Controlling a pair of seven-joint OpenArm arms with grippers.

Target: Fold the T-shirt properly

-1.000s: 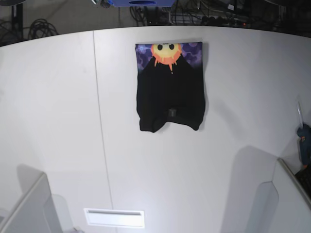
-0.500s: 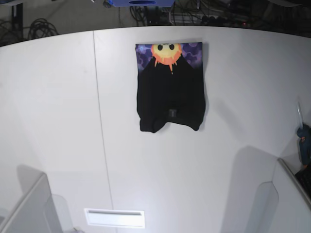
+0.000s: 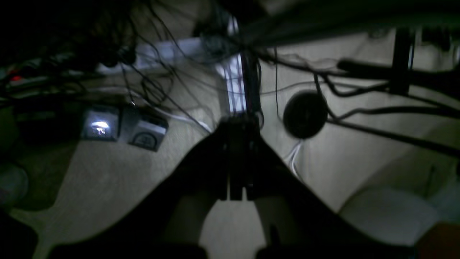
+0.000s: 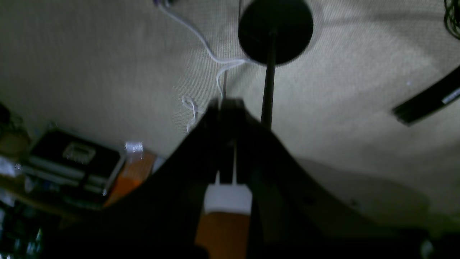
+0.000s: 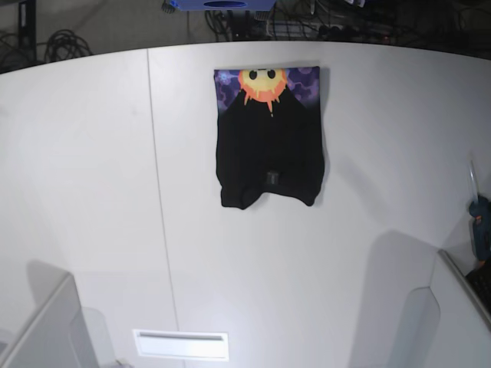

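The T-shirt (image 5: 269,142) lay folded on the white table (image 5: 92,192), near its far edge, sun print showing at the top. Both the left gripper (image 3: 237,158) and right gripper (image 4: 226,144) were fully closed, holding nothing, pointing at the floor beside the table

floor (image 4: 359,72): beige carpet | cables (image 3: 161,82): tangled, dark | table (image 5: 92,192): white, seamed | light: dim
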